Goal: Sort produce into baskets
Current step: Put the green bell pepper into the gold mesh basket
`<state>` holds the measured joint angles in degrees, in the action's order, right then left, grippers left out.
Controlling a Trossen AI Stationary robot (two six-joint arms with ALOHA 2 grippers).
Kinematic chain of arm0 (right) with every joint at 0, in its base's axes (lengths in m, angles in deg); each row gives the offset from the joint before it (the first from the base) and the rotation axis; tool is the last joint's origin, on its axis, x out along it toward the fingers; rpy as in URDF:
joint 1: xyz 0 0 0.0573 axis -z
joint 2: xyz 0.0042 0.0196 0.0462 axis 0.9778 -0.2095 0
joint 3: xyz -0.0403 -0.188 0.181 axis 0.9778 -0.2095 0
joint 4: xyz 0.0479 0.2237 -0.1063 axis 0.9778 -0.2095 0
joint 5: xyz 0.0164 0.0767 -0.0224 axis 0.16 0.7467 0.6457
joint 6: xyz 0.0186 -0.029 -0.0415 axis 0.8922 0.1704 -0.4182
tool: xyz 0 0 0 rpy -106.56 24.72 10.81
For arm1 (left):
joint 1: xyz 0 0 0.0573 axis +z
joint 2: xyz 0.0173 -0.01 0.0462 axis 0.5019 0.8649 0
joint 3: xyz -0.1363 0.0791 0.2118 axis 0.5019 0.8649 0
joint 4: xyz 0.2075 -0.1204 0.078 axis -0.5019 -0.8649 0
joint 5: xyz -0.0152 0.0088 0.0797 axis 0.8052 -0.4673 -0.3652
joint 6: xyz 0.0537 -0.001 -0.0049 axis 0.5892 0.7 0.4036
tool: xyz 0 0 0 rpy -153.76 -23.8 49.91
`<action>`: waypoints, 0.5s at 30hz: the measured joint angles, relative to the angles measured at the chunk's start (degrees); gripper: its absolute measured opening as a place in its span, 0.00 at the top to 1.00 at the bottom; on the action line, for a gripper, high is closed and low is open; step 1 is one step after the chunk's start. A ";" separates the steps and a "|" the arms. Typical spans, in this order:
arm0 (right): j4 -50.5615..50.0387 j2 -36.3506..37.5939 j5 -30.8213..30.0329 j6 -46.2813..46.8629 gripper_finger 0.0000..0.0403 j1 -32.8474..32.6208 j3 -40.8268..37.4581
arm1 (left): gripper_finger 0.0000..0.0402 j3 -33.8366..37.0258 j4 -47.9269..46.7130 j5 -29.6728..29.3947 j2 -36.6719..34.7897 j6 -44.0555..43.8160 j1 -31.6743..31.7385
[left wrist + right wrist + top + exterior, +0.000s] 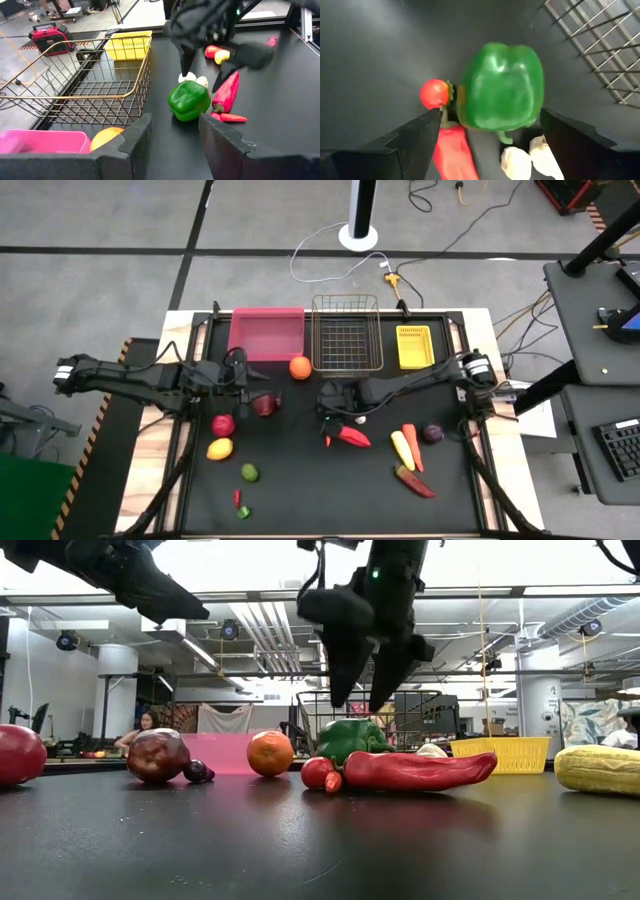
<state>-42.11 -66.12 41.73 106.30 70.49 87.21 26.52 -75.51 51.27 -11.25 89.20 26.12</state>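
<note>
We see the right gripper hanging above the green pepper, its 2 fingers spread wide and holding nothing; from the right wrist the pepper sits between the 2 fingertips but lower, clear of them. Just beside the pepper lie a small red tomato, a long red pepper and 2 white garlic bulbs, all on the black mat in front of the wire basket. The left gripper sits near the pink bin, its fingers partly apart with nothing between them, pointing across the mat toward the green pepper. An orange rests at the front of the gap between the pink bin and the wire basket, and a dark red apple lies just ahead of the left gripper. Farther out on the left we find a red apple, a lemon, a lime and a small chilli. On the right lie the corn, touching a carrot, with a purple onion near them and a red chilli closer to the mat's front. The yellow bin stands right of the wire basket.
</note>
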 joint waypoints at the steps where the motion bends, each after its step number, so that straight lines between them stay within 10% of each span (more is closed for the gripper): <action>1: 0.00 -0.69 -0.23 0.08 0.17 0.00 -0.03 | 0.64 0.00 -0.01 0.00 0.00 -0.02 0.00; 15: 1.98 -3.97 -2.59 -1.27 0.21 0.04 -0.08 | 0.64 0.00 0.00 0.04 0.07 -0.91 -0.01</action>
<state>-40.13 -70.09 39.15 105.03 70.53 87.13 26.52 -75.51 51.32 -11.19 88.29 26.11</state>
